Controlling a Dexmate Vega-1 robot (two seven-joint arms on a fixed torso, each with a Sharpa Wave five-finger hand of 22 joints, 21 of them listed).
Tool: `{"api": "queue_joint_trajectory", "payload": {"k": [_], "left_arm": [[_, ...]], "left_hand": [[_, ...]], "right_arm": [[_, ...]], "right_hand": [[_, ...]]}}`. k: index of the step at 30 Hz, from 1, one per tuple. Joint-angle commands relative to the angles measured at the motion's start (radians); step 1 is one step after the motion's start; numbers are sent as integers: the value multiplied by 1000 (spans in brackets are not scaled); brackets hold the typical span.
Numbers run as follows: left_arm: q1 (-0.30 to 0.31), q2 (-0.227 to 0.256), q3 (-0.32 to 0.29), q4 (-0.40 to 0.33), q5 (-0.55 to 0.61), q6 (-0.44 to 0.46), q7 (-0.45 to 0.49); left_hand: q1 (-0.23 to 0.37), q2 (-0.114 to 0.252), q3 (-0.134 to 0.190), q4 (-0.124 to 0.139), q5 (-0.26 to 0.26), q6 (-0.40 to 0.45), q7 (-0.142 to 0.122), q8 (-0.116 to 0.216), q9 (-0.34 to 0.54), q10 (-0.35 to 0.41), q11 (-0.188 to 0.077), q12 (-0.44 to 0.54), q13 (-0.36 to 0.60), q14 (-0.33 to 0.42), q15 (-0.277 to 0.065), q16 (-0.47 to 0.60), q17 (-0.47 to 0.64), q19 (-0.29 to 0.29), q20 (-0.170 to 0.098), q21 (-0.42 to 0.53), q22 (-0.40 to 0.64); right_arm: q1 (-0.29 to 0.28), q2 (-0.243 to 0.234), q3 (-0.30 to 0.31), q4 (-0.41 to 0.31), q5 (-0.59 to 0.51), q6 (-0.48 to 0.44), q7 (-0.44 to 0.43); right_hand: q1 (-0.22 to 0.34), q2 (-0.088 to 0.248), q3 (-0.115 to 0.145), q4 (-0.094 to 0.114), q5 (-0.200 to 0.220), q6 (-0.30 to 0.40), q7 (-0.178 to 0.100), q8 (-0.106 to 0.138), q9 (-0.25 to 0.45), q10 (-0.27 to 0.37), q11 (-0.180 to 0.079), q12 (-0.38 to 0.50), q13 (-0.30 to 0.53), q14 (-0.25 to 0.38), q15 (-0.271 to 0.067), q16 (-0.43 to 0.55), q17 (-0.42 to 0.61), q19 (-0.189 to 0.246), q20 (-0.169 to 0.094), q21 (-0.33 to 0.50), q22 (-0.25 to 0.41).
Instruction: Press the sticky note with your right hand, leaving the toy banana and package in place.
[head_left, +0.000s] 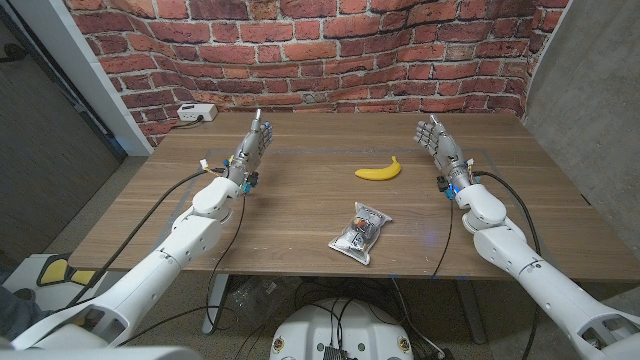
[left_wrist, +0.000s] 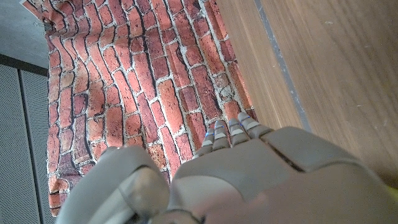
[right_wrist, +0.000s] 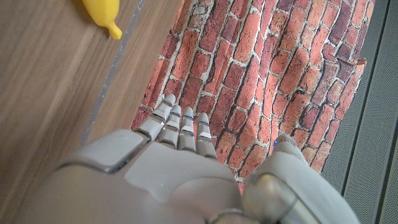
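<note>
A white power strip (head_left: 195, 113) is seen at about ten o'clock on the wooden table (head_left: 300, 215), close against the brick wall (head_left: 300, 50). Just to its right, the left hand (head_left: 250, 150) is held over the table's left part at about nine o'clock from the centre, standing on its edge with the fingers stretched toward the wall, slightly apart and grasping nothing; in the left wrist view the palm side of the left hand (left_wrist: 249, 180) is shown with the fingertips (left_wrist: 230, 129) reaching toward the bricks. Near the table's middle, at about twelve o'clock from the package, a toy banana (head_left: 379, 171) is laid on its side. The package (head_left: 361, 232), a clear bag with dark contents, is placed at about six o'clock from the banana, well apart from both hands. At about three o'clock from the banana the right hand (head_left: 440, 147) is raised on its edge, released, with extended fingers and nothing held; in the right wrist view the right hand (right_wrist: 168, 180) is pointed at the wall, and the banana's tip (right_wrist: 104, 17) is caught beside it. No sticky note can be made out on the table, so its place cannot be told.
</note>
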Motion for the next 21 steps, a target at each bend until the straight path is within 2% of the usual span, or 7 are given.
{"api": "queue_joint_trajectory", "payload": {"k": [1, 5, 11, 15, 16, 21], "left_arm": [[-6, -10, 8, 13, 8, -33, -20], [-3, -11, 8, 14, 10, -41, -21], [2, -4, 4, 13, 10, -55, -31], [7, 0, 0, 9, 10, -60, -31], [8, 2, -1, 8, 10, -60, -32], [11, 4, -4, 8, 8, -66, -37]], "left_hand": [[2, 4, -6, -5, -4, 13, 3, 3, 5, -1, 4, 1, 4, 1, 1, 0, 4, -8, -7, -6, 3], [4, 5, -6, -5, -4, 15, 3, 2, 5, -2, 5, 0, 4, -1, 2, -2, 4, -9, -8, -7, 3], [6, 6, -7, -6, -5, 16, 1, 1, 5, 0, 5, 0, 4, 0, 0, -3, 4, -8, -9, -7, 3], [7, 6, -7, -6, -5, 17, 1, 1, 5, 1, 7, -1, 4, 1, 1, -3, 4, -9, -8, -8, 3], [7, 6, -7, -6, -5, 19, 0, 1, 5, 1, 6, -1, 4, 1, 2, -3, 4, -9, -7, -9, 3], [9, 7, -8, -7, -6, 22, -1, 1, 5, 3, 8, -1, 4, 1, 2, -4, 4, -10, -6, -10, 3]], "right_arm": [[-83, -56, 35, -111, -123, -20, -145], [-112, -79, 47, -163, -175, -58, -206], [-136, -96, 60, -194, -221, -62, -244], [-141, -106, 64, -197, -222, -54, -230], [-144, -108, 66, -200, -223, -54, -230], [-167, -117, 77, -233, -281, -73, -285]], "right_hand": [[-3, 10, 1, -5, -1, 23, -24, 7, 2, 10, 4, 2, 5, -11, 7, -9, 4, -11, 6, -11, 5], [-5, 11, -1, -5, -1, 36, -39, 11, 3, 12, 0, 2, 6, -18, 8, -11, 4, -20, 7, -16, 5], [-6, 12, -1, -6, -1, 44, -41, 12, 3, 19, -4, 5, 6, -14, 3, -9, 4, -16, 5, -16, 5], [-7, 14, -2, -7, -1, 45, -41, 10, 4, 26, -5, 6, 6, 2, -8, -4, 4, 5, -2, -10, 5], [-6, 15, -3, -9, -1, 47, -40, 8, 4, 30, -7, 8, 6, 14, -13, 0, 4, 27, -13, -4, 5], [-5, 15, -3, -12, 0, 51, -32, 7, 5, 51, -9, 14, 7, 31, -23, 3, 3, 41, -21, -2, 4]]}}
